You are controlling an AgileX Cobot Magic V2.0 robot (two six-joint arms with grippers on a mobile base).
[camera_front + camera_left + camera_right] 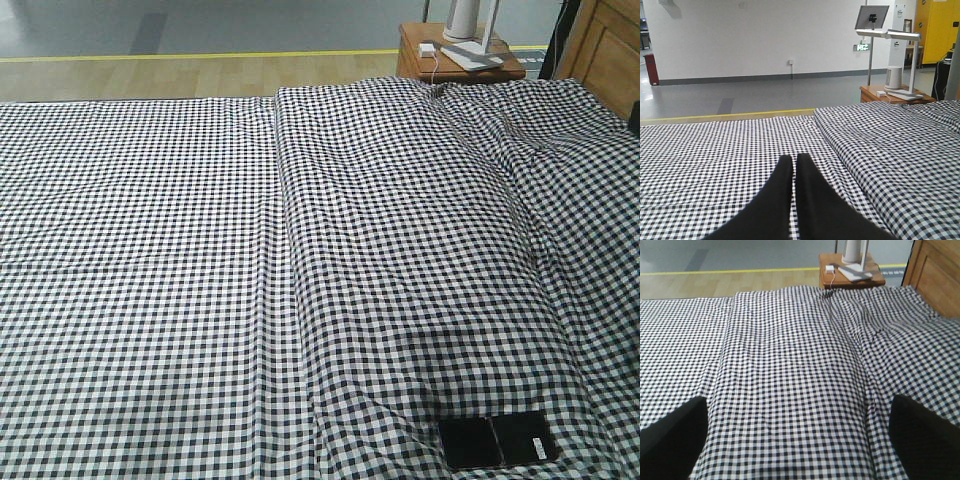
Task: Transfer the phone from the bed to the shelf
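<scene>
- Front view: you are looking across the bed (pixel 150 250), a very wide surface in a black-and-white checked sheet. One long crease runs down its middle, and there are rumpled folds on the right.
- Front view: the phone (pixel 497 441) lies flat on the sheet near the bottom right corner of the picture. It is a glossy black slab with a seam across its middle and a small white sticker at its right end.
- Front view: past the bed's far edge stands a small reddish-brown nightstand (pixel 455 62) with a white shelf stand on it. Pale wooden panelled furniture (pixel 610 50) fills the top right corner.
- Left wrist view: your left gripper (pixel 793 161) appears as two black fingers pressed together tip to tip, gripping nothing. It sits low over the checked sheet, with a grey floor (pixel 740 97) and a white wall (pixel 765 35) beyond.
- Right wrist view: your right gripper (pixel 797 405) is spread wide. One black finger is in the lower left corner and the other in the lower right, with only checked sheet between them.
</scene>
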